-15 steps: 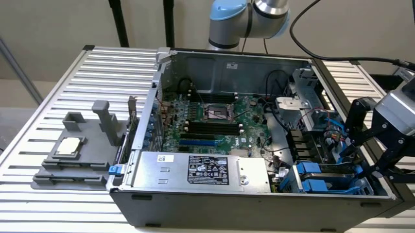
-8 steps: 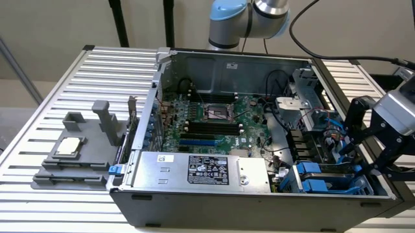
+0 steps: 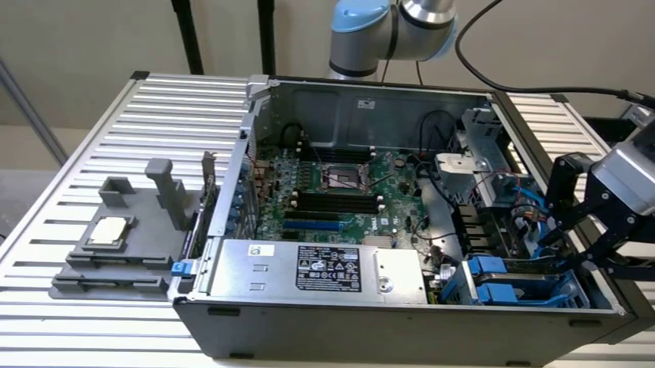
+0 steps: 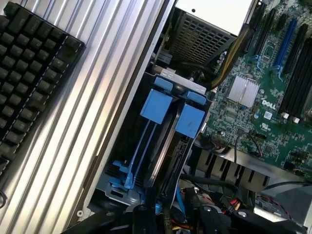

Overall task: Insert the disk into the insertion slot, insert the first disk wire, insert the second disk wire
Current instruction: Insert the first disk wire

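1. Leaning into the open computer case (image 3: 409,330), the black gripper (image 3: 579,251) hangs almost straight down, its fingers partly closed.
2. Just beneath it, the disk (image 3: 489,291), framed in glossy blue plastic, sits inside the boxy grey metal slot (image 4: 117,168).

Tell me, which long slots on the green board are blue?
Just one; the rest, on either side of it, are black.

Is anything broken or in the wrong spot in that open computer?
Nothing looks broken or spilled. One odd thing: a square silver chip sits outside the computer case on a grey holder, at the exterior view's left, not on the motherboard. The gripper hangs by the insertion slot.
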